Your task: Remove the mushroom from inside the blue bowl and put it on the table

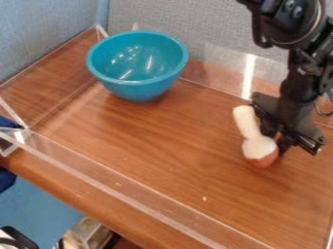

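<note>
The mushroom [248, 126] lies low at the right side of the table [143, 136], cream stem up-left and orange-brown cap down-right, resting on or just above the wood. My gripper [278, 139] points straight down right beside it, its black fingers [270, 127] still closed against the mushroom's right side. The mushroom partly hides the fingers behind it. The blue bowl [136, 64] stands at the back left with nothing inside, well away from the gripper.
Low clear acrylic walls [104, 160] run around the table's edges, the back one close behind the gripper. Bare wood lies between the bowl and the mushroom. Blue fabric shows outside the left wall.
</note>
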Robot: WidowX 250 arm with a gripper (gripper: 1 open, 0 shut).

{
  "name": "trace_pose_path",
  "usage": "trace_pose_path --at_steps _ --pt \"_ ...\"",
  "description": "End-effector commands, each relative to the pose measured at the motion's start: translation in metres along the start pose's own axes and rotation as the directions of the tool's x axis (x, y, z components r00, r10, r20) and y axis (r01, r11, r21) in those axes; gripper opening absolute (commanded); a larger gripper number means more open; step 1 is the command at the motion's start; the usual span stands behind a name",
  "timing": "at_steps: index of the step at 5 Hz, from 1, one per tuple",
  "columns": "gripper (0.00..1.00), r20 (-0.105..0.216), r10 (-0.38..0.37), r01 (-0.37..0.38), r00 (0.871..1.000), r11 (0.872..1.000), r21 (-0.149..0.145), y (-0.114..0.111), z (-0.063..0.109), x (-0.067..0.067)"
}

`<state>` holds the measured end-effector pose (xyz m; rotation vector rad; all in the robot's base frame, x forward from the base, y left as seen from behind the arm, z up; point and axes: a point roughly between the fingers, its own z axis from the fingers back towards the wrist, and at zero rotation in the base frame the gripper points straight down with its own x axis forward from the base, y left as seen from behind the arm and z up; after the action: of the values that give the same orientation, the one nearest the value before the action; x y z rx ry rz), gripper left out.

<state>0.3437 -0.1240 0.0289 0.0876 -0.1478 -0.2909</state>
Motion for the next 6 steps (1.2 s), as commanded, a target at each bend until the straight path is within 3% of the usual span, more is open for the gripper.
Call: trace_pose_path --at_steps 1,3,5,6 --pt "0.0 0.021 0.035 -0.034 0.999 0.999 -0.018 -0.003 0.008 0.0" --pt "0.0 -0.031 0.122 -0.123 0.992 0.992 -0.033 0.008 0.005 -0.01" --pt "0.0 -0.067 0.026 -0.031 0.997 0.997 -0.07 0.0 0.008 -0.013" --pt "0.0 -0.092 0.069 -0.076 0.993 0.994 -0.075 -0.002 0.008 -0.007"
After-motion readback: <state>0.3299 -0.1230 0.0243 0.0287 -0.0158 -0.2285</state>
